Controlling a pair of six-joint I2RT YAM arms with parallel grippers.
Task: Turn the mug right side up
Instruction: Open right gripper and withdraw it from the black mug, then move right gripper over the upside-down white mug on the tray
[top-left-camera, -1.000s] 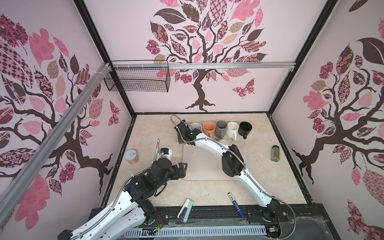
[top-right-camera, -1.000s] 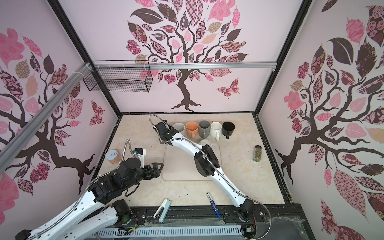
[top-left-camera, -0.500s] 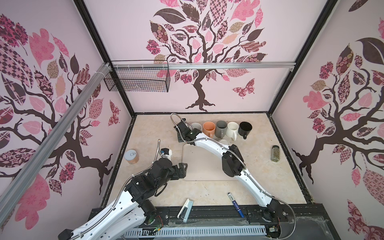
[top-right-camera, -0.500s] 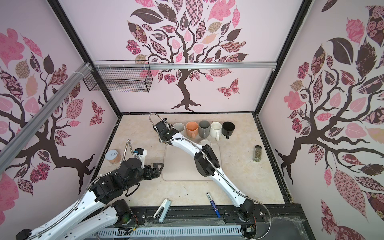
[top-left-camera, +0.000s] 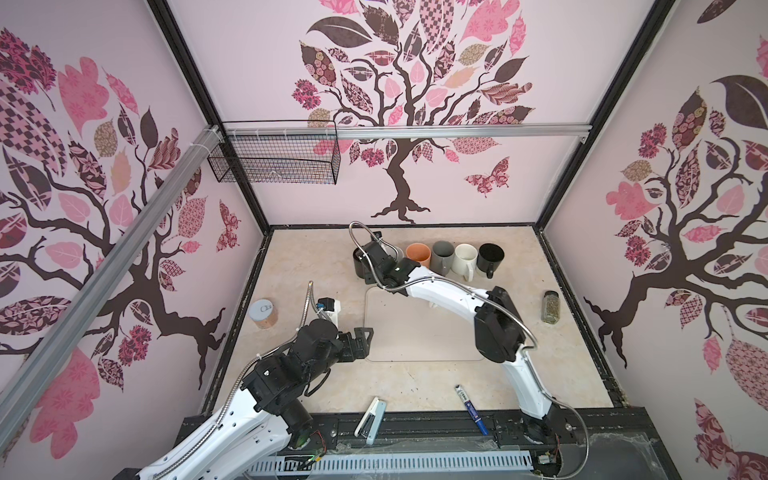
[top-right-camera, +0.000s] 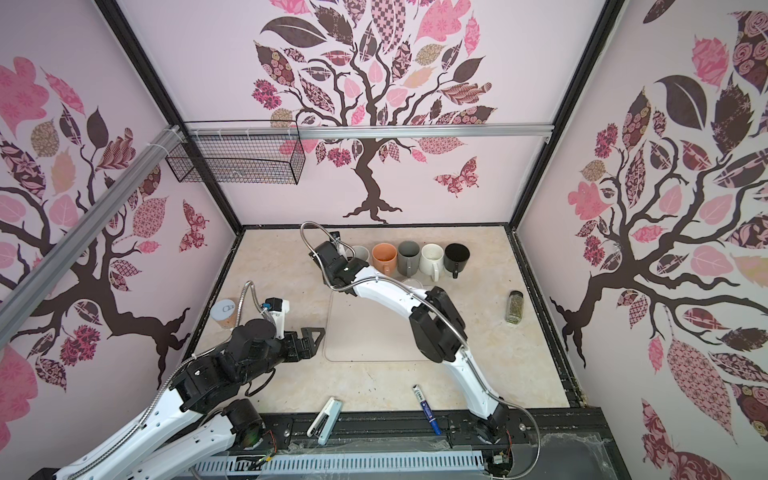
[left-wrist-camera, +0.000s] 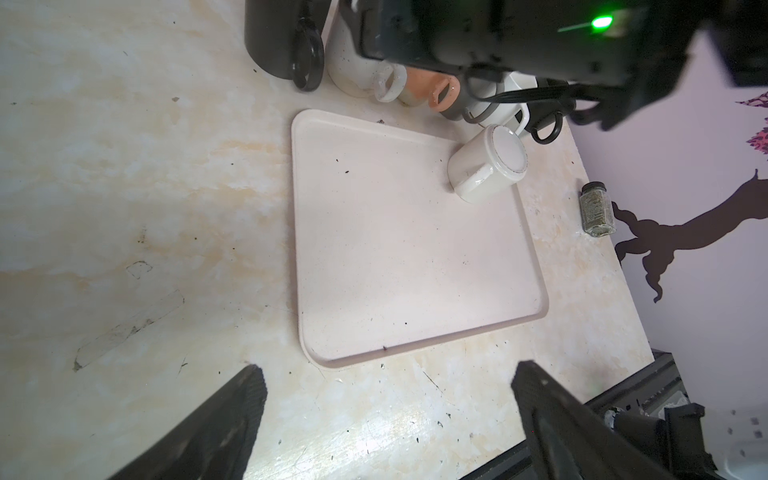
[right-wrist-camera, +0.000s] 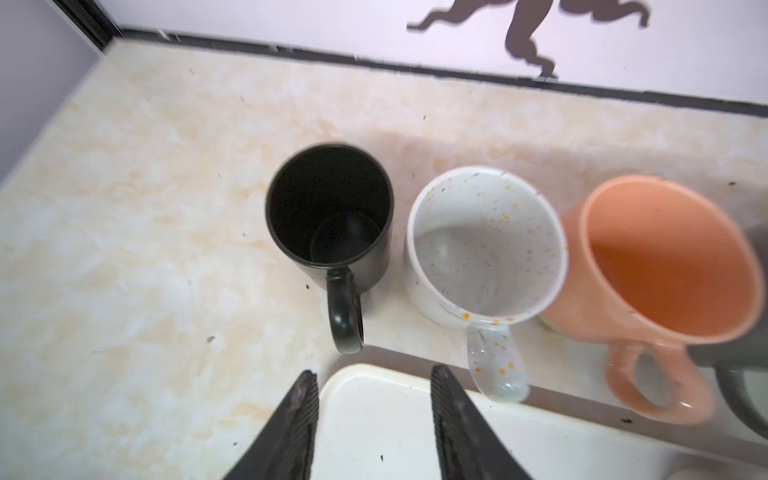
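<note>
Nearest you, the left pincer (left-wrist-camera: 388, 370) hangs over the counter (left-wrist-camera: 124, 166) at about 8 o'clock of the tray (left-wrist-camera: 374, 249), its jaws spread wide and empty. The thing you have to turn, the white mug (left-wrist-camera: 488, 166), stands base-up in the tray's 1 o'clock corner, close against the rim, with its handle toward the tray's middle. In both top views the right forearm (top-left-camera: 440, 291) mostly hides it. Farther on, over the tray's 11 o'clock corner, the right pincer (right-wrist-camera: 374, 374) is partly parted and holds nothing. Its tips sit just short of the handle of the black mug (right-wrist-camera: 332, 216), which stands upright at the 9 o'clock end of the row, beside the speckled mug (right-wrist-camera: 482, 241) and the orange mug (right-wrist-camera: 665, 266). Watch the pull-back: dragged low, a fingertip can hook either handle and topple a close-packed neighbour, or the forearm can clip the inverted mug. When you grip that mug, the rim leaves little finger room, and its glazed wall may slip mid-flip.
</note>
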